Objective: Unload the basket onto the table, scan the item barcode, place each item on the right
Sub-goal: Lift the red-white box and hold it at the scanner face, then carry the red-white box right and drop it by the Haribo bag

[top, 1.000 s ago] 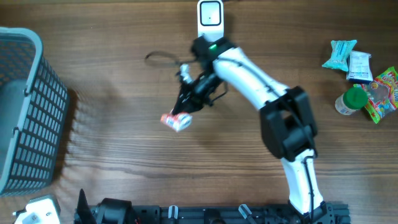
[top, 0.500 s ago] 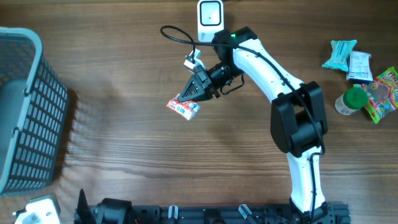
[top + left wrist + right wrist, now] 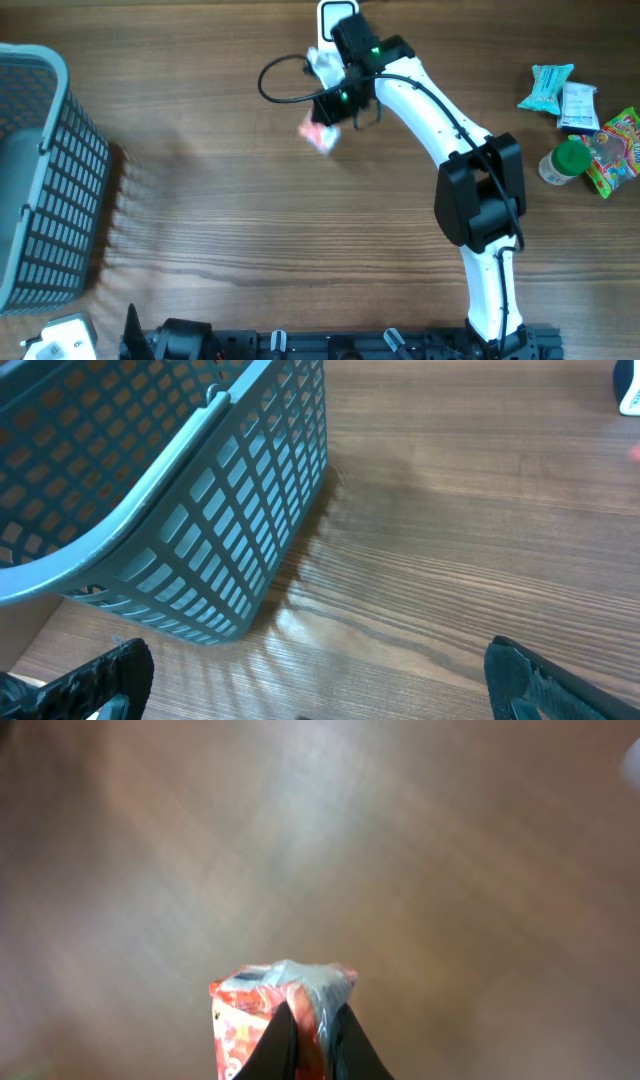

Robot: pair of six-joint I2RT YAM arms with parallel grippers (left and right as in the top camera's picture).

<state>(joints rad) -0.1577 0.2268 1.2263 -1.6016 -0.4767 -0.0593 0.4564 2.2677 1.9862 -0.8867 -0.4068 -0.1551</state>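
Item: small red-and-white crinkly plastic packet [image 3: 245,1025] with a silvery sealed end.
Grip: pinched by that sealed end between the closed jaws of the right gripper [image 3: 312,1012].
Pose: its body stuck out past the fingertips, mostly to the left of the jaws in the wrist view.
Overhead look: a blurred pink-red patch [image 3: 319,135]; its print was unreadable.
Scanner: white rounded-rectangle barcode scanner [image 3: 326,14], near the jaws on the side away from the packet, partly hidden.

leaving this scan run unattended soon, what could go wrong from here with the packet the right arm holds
1. The right jaws pinch the red packet only by a crinkled edge, and it looks blurred overhead, so it might slip.
2. The black cable loop hangs beside the packet and could snag.
3. No barcode shows, so the scanner may miss it.
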